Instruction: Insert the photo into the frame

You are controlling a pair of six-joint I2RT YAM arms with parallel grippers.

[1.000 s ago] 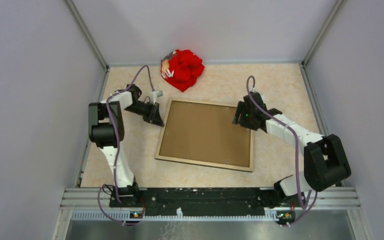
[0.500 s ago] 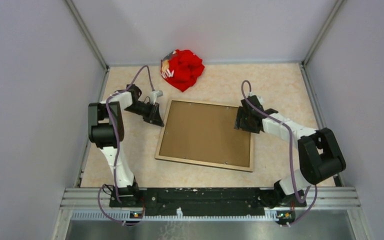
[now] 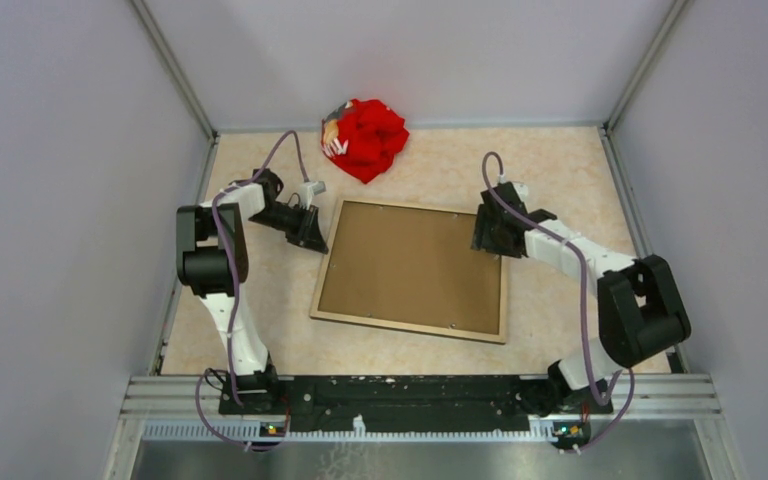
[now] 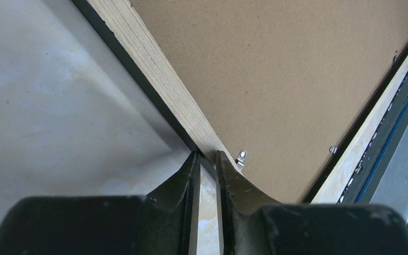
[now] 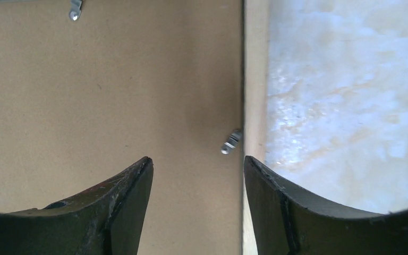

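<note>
The frame (image 3: 410,331) lies back up in the middle of the table, its light wood rim (image 4: 154,69) facing me. Inside it the photo (image 3: 410,265) shows only its brown board back (image 4: 287,69); the printed side is hidden. My left gripper (image 3: 312,238) is at the middle of the frame's left edge, its fingertips (image 4: 207,156) shut on the rim beside a small metal tab (image 4: 241,158). My right gripper (image 3: 488,235) hangs open (image 5: 197,162) over the frame's right edge (image 5: 255,79), straddling another metal tab (image 5: 232,142) and holding nothing.
A red cloth bundle (image 3: 365,138) lies against the back wall, behind the frame. Grey walls enclose the marble table (image 3: 560,160) on three sides. The arms' base rail (image 3: 410,392) runs along the near edge.
The right arm has folded in and its gripper has shifted slightly farther along the frame's right edge, jaws narrowing a little. The left gripper and the frame have not moved.
</note>
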